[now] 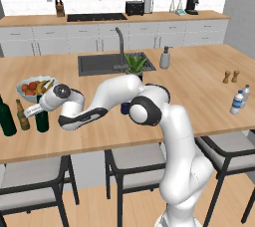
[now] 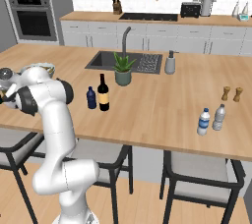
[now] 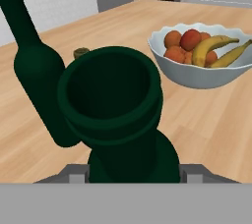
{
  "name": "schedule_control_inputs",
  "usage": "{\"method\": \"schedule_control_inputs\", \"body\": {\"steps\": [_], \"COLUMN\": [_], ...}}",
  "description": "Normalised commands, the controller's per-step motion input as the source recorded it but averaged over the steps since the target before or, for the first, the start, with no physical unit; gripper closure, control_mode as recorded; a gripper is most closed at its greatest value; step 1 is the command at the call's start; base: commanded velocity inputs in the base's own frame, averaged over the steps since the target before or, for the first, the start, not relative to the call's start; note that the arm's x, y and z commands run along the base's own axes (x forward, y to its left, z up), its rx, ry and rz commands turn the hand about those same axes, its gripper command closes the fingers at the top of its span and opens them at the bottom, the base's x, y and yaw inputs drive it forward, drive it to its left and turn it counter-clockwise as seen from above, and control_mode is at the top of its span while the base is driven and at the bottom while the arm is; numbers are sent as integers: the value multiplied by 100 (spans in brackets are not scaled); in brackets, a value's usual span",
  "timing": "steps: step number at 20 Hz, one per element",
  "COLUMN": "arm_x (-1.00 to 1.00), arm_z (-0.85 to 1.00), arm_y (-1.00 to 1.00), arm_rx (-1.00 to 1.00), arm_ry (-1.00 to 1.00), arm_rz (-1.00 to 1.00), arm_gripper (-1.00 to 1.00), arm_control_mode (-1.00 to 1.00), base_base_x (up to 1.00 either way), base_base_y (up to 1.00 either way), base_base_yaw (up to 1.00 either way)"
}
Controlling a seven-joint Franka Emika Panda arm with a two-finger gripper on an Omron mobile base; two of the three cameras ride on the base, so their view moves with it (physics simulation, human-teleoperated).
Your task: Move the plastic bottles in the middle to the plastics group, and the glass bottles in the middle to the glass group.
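The pincer [image 1: 39, 111] is sitting at the far left of the counter [image 1: 199, 86], closed around the body of the slim green wine bottle [image 1: 43, 120], which is standing upright with its base on or just above the wood; contact with the counter cannot be told. In the hand view the camera is looking straight down the bottle's long axis into its open mouth [image 3: 112, 88], so the axis is running vertical and in line with the hand, the two fingertips visible at the bottom on either side of the bottle. The glass group is just beside it on the left: the stout green bottle [image 1: 6, 117] and the small amber bottle [image 1: 22, 115], the amber one nearest and standing between the stout one and the held bottle. The hand view is showing the stout bottle close beside the held one, with the amber cap peeking between them. A fruit bowl [image 1: 36, 88] is lying just behind the hand, close enough to matter on any lift or retreat. This looks like the set-down next to the glass group, and release needs a straight vertical exit so neighbours are not getting knocked. Still in the middle of the counter: the near-black wine bottle [image 2: 103, 93] with the cream label and the short dark blue bottle [image 2: 91, 98], side by side near a potted plant [image 2: 122, 70]. The plastics group, two clear water bottles [image 2: 210, 119], is waiting well apart at the right end, near two wooden shakers [image 2: 232, 93].
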Motion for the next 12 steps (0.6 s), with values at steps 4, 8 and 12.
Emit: {"method": "schedule_control_inputs", "body": {"steps": [4, 8, 12], "arm_x": [0, 0, 0], "arm_z": [0, 0, 0], "arm_y": [0, 0, 0], "arm_rx": [0, 0, 0], "arm_ry": [0, 0, 0], "arm_rz": [0, 0, 0], "arm_gripper": [-100, -100, -100], "arm_control_mode": [-100, -100, -100], "base_base_x": [0, 0, 0], "base_base_y": [0, 0, 0], "base_base_yaw": [0, 0, 0]}}
